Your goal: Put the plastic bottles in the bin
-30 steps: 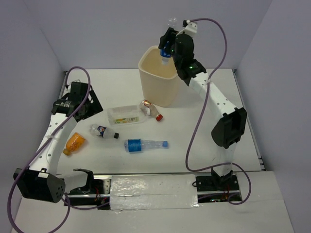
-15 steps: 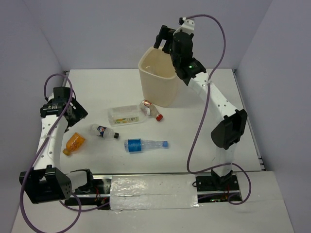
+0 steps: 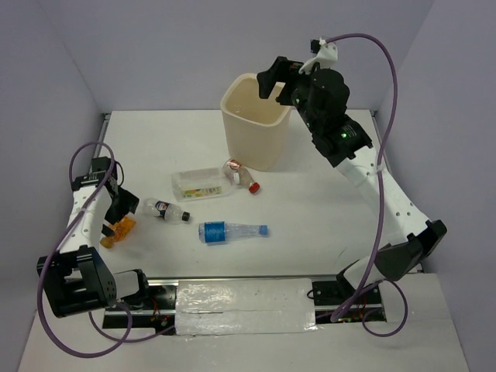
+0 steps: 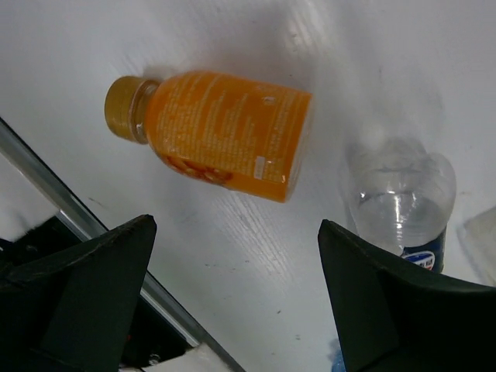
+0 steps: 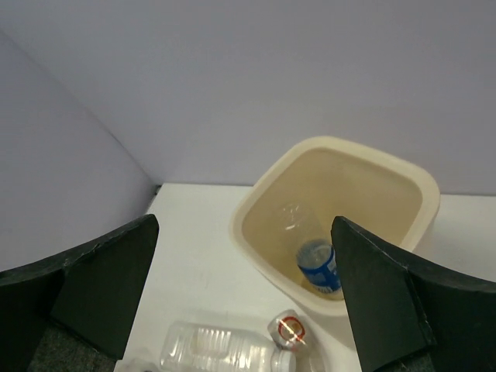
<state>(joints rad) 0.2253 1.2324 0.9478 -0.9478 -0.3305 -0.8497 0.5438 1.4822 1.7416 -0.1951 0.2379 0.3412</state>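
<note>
- The clear blue-labelled bottle [image 5: 318,267] now lies at the bottom of the bin [image 5: 260,198]. A second ago I held it in my right claw above the rim. That makes one bottle delivered.
- My right claw [image 3: 277,75] stands wide and empty, just above the bin's far right rim. That arm has swung out to the right since the drop.
- My left claw [image 4: 236,226] is also wide and holds nothing. It has come down the left side of the table [image 3: 325,201] and hovers over the orange bottle [image 4: 221,136], which lies on its side. I see no contact yet.
- The dark-labelled bottle [image 4: 403,201] lies just beside the orange one.
- The boxy bottle [image 3: 200,184], the red-capped crushed bottle [image 3: 242,175] and the long blue-banded bottle [image 3: 231,229] have not moved.
- Judgement: five bottles are left on the table. The orange one looks like the next pick, for the left arm.
</note>
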